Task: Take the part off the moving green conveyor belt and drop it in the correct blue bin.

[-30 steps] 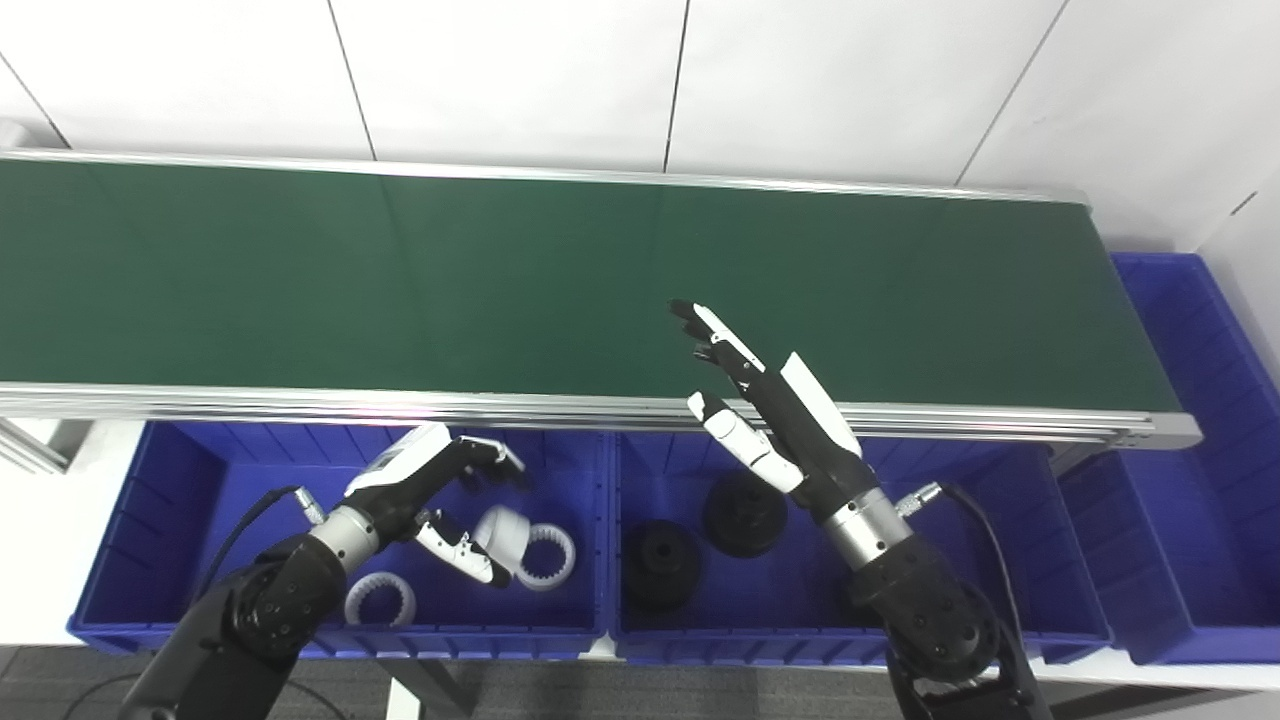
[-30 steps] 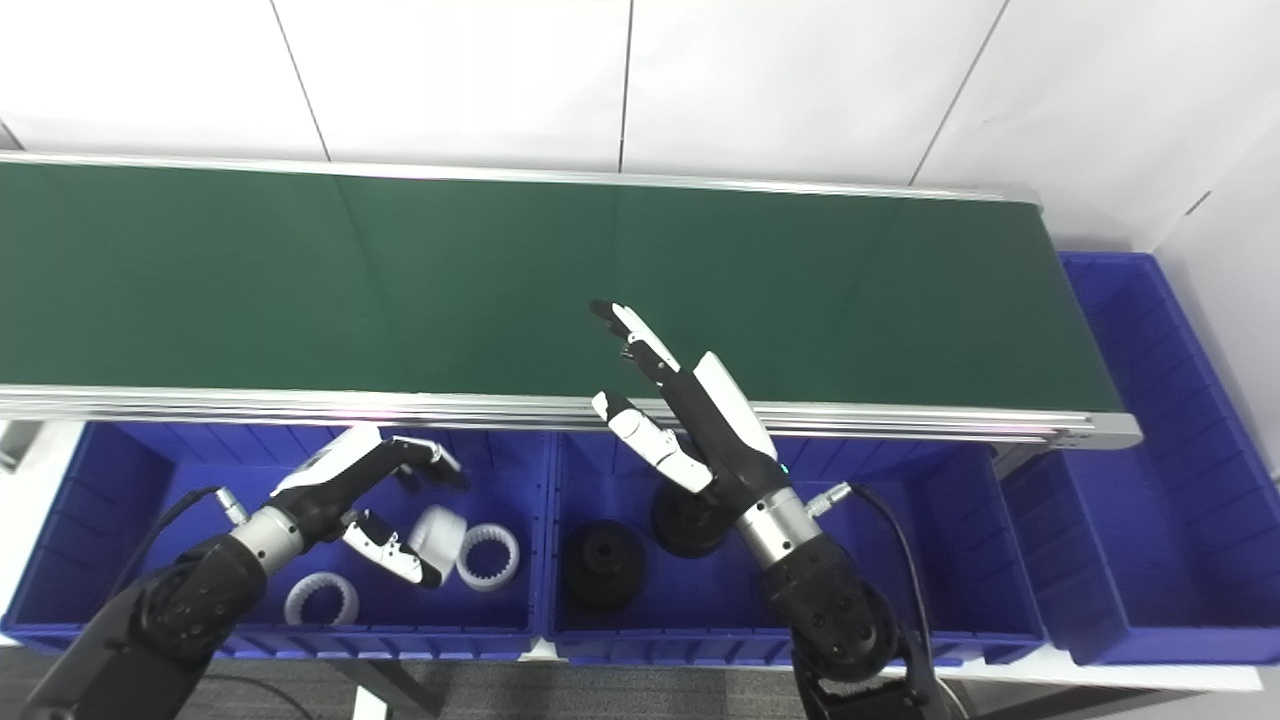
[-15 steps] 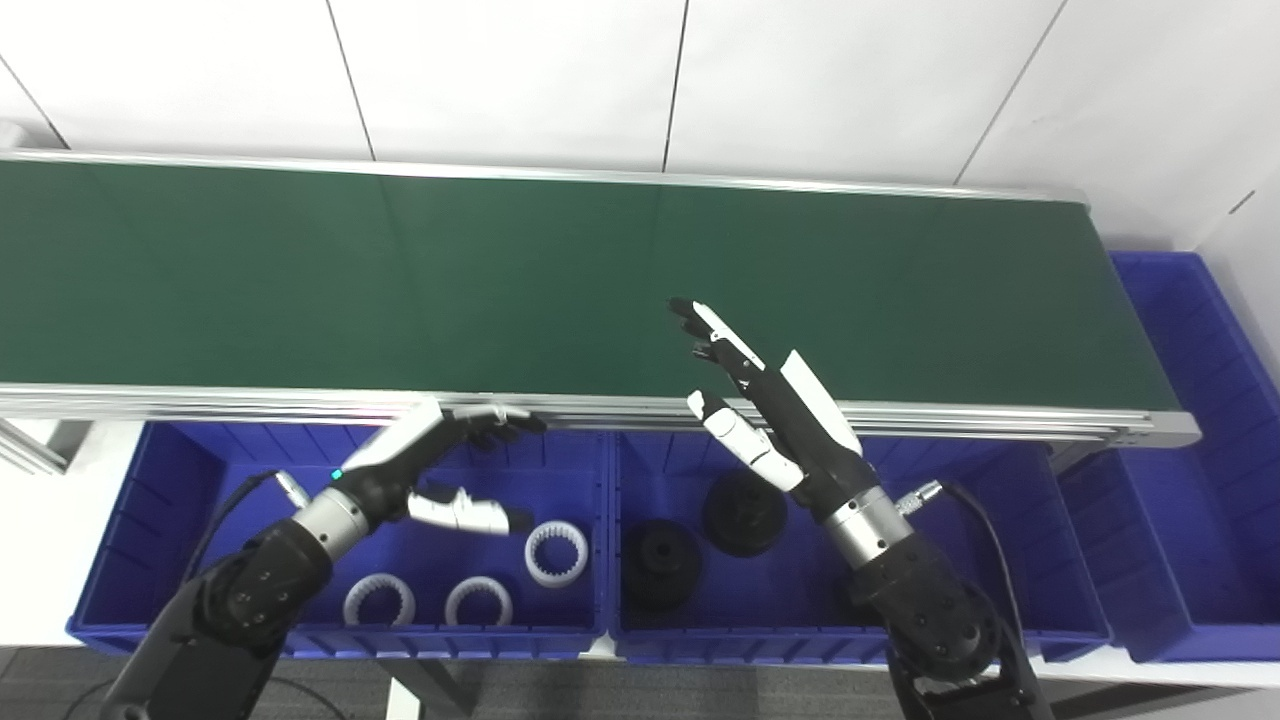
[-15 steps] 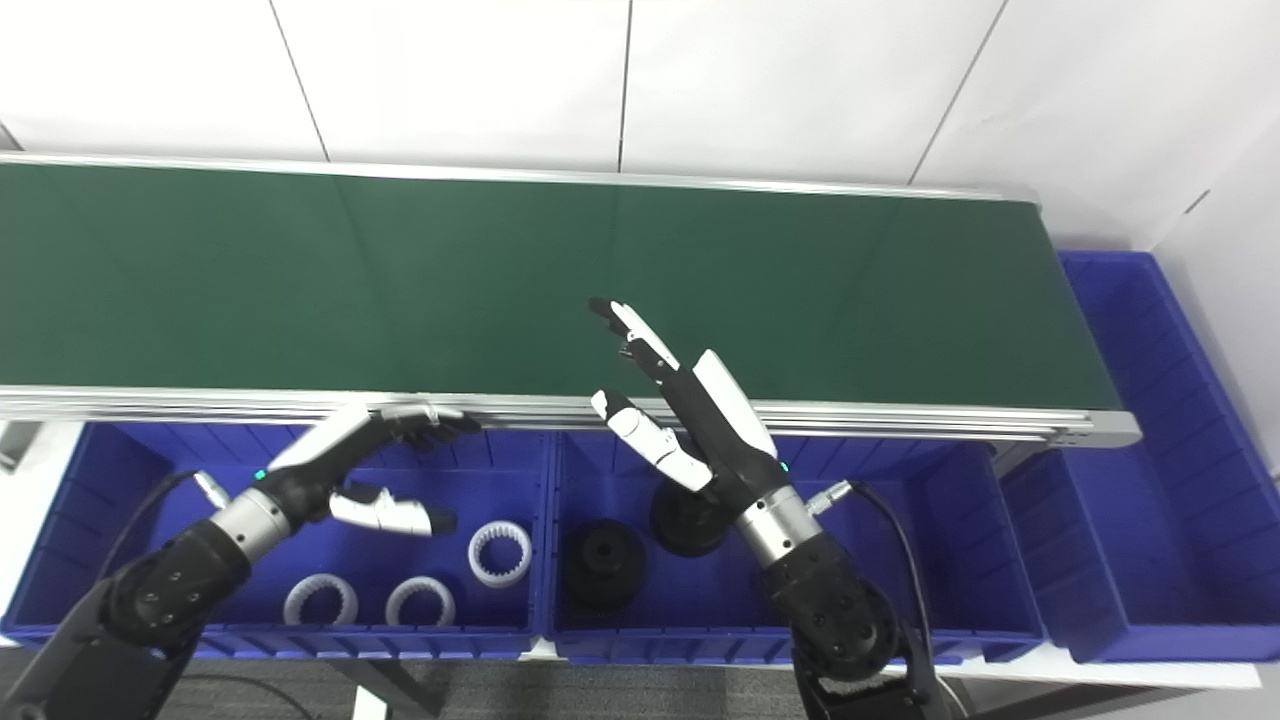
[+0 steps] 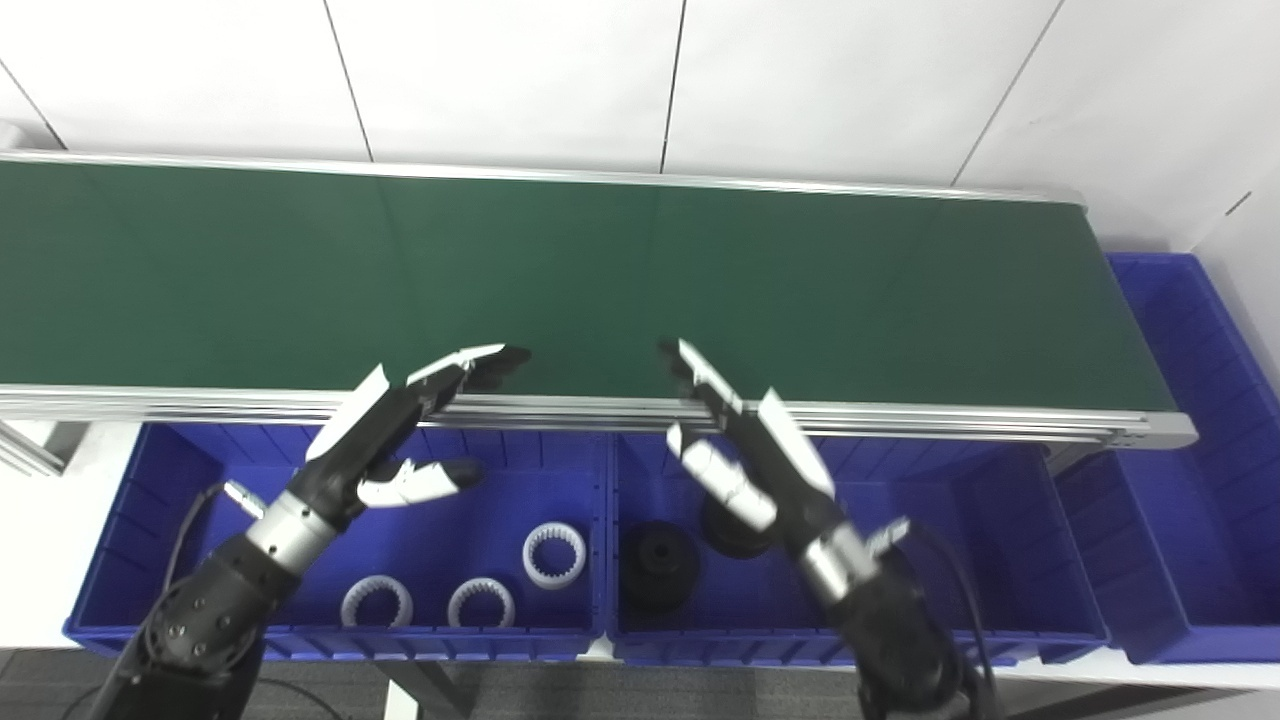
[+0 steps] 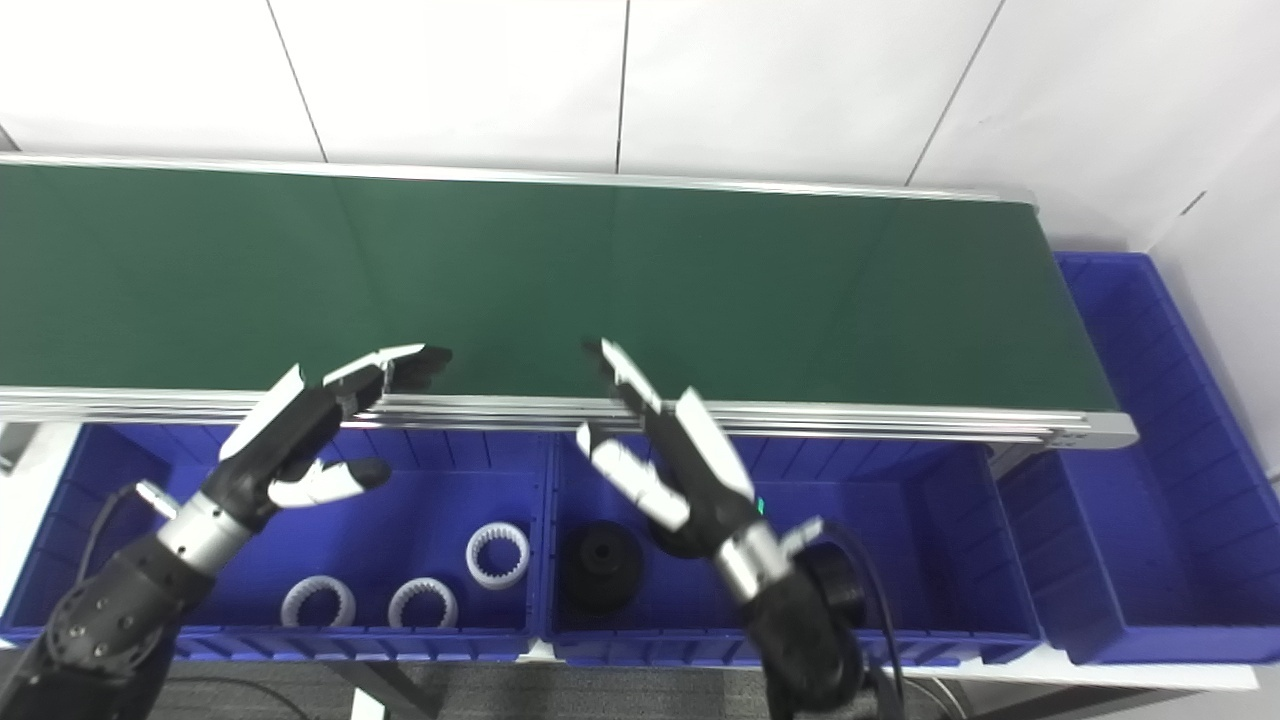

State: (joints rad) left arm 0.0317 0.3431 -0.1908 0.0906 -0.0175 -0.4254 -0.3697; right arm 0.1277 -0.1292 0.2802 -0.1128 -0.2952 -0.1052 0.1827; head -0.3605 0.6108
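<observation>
The green conveyor belt (image 5: 600,270) carries no part in view. My left hand (image 5: 400,430) is open and empty, raised above the left blue bin (image 5: 150,500), its fingertips over the belt's near rail. Three white toothed rings (image 5: 553,554) lie in that bin. My right hand (image 5: 745,450) is open and empty, above the middle blue bin (image 5: 960,520), fingers reaching over the rail. Black round parts (image 5: 657,560) lie in the middle bin, partly hidden by the right hand.
A third blue bin (image 5: 1200,420) stands at the belt's right end. The aluminium rail (image 5: 1000,415) runs along the belt's near edge between the bins and the belt. A white panelled wall (image 5: 640,80) stands behind the belt.
My left hand let go of a white ring, which now lies in the left bin, then opened and rose to the belt's edge. My right hand has drawn back and lower.
</observation>
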